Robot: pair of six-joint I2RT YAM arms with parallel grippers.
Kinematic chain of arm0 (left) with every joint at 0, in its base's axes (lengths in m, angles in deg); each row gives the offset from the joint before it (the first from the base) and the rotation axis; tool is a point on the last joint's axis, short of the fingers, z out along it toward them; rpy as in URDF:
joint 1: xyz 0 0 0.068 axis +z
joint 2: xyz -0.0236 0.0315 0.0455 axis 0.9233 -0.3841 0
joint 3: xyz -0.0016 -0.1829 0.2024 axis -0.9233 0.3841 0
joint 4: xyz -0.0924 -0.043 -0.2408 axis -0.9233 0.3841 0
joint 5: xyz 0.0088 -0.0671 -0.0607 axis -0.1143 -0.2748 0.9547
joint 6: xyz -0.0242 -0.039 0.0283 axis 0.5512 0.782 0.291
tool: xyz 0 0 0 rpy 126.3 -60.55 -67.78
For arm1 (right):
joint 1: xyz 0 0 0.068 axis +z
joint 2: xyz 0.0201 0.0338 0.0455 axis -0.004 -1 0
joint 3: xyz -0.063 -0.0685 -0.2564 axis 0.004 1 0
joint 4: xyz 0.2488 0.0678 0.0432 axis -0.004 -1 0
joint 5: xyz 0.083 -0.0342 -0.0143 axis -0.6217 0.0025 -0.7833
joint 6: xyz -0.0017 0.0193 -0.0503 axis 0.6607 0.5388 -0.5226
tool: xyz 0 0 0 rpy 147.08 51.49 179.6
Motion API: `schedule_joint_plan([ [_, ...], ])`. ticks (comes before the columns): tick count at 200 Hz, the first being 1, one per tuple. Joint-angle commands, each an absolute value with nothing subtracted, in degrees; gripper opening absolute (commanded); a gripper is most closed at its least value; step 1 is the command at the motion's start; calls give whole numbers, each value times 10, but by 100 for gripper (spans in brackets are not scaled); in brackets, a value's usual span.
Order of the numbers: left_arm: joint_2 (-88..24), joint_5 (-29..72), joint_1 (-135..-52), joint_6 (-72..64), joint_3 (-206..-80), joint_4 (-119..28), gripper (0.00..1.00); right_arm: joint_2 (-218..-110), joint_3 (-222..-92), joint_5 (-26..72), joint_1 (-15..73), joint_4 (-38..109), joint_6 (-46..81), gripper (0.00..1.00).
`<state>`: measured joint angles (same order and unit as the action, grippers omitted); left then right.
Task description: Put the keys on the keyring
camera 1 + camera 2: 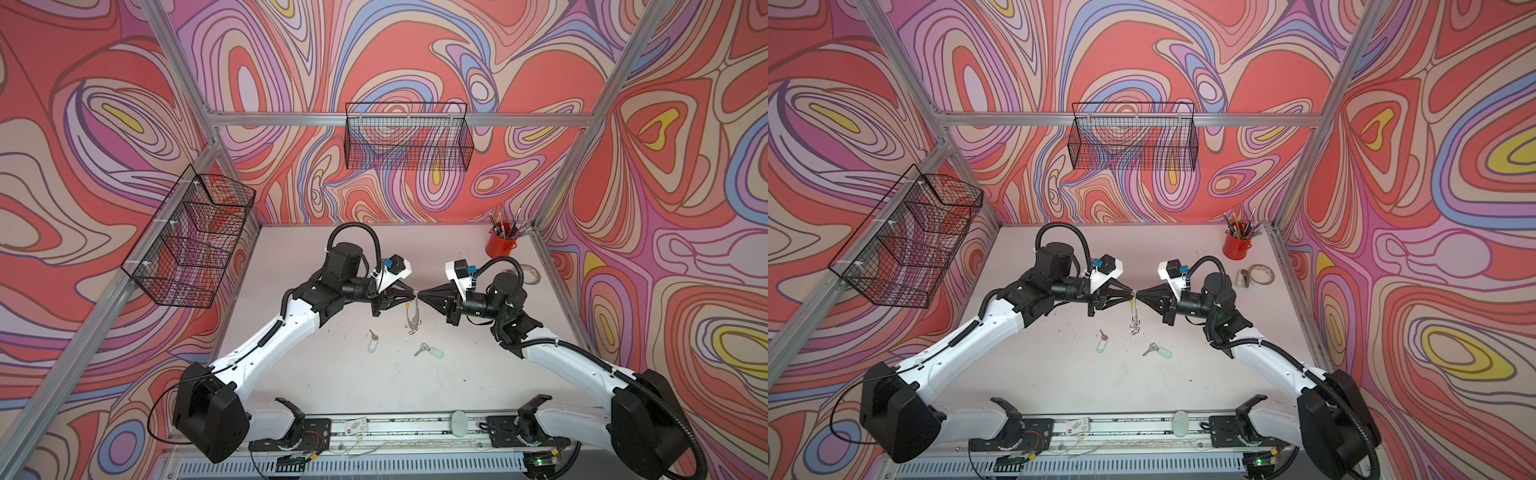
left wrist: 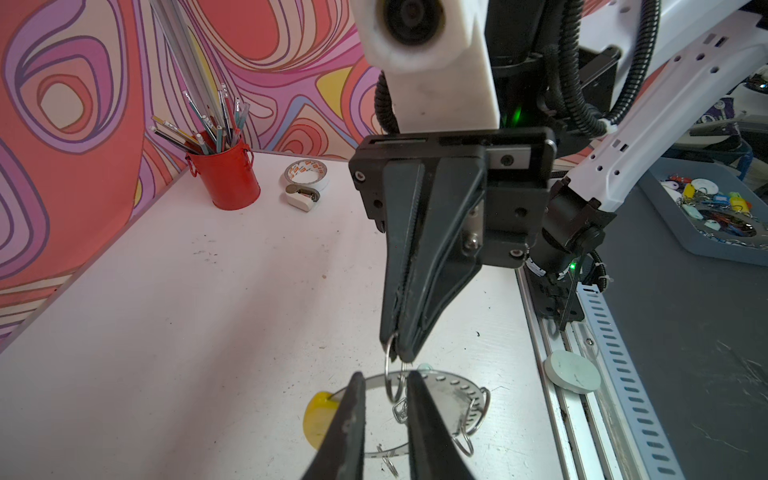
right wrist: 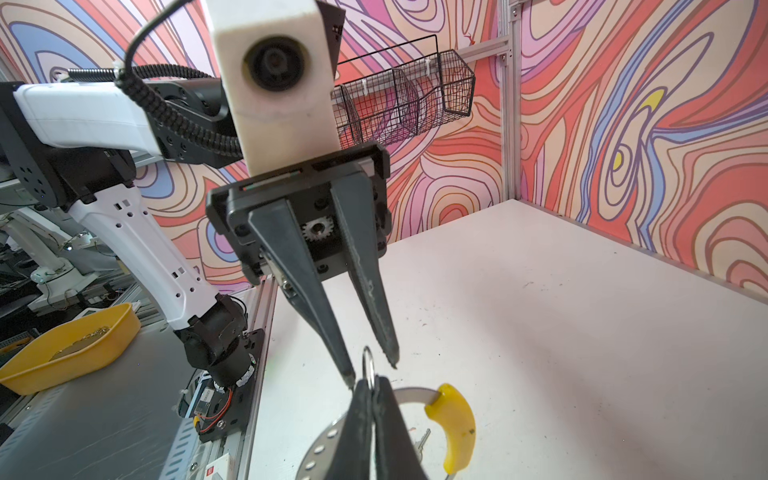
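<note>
Above the white tabletop [image 1: 332, 382] we see both end effectors tip to tip: the right end effector [image 1: 420, 296] clamps the keyring [image 2: 451, 384], which dangles in mid-air, while the left end effector [image 1: 413, 294] stands narrowly parted. The two keys [image 1: 371, 338] [image 1: 428, 351] lie loose on the tabletop nearby; the left fingers [image 3: 373, 307] flank the small wire loop [image 3: 368, 365] the right pinches.
</note>
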<state>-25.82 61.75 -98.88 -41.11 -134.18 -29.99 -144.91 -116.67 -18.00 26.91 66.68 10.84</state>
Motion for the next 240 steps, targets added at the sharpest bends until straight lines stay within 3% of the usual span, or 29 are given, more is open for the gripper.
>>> schedule_joint_plan([
  [1,-265,630,-990,-417,-1360,-303,9,-1444,-1166,-178,270,680,103,0],
  [32,-268,635,-990,-417,-1357,-297,0,-1443,-1165,-178,271,678,102,0],
  [68,-265,665,-990,-373,-1340,-339,0,-1442,-1170,-175,271,668,104,0],
  [78,-257,640,-990,-330,-1318,-390,0,-1439,-1173,-156,271,659,113,20],
  [122,-214,519,-990,-208,-1290,-416,0,-1375,-1159,8,270,584,132,65],
  [135,-200,509,-990,-194,-1284,-404,0,-1360,-1161,43,270,546,139,95],
  [138,-198,504,-990,-190,-1283,-401,0,-1357,-1163,48,270,537,139,98],
  [171,-181,426,-990,-140,-1297,-326,0,-1300,-1125,100,270,549,102,98],
  [205,-184,354,-990,-100,-1330,-251,0,-1262,-1105,251,270,519,153,98],
  [240,-193,304,-990,-61,-1358,-184,0,-1307,-1171,280,270,371,200,98],
])
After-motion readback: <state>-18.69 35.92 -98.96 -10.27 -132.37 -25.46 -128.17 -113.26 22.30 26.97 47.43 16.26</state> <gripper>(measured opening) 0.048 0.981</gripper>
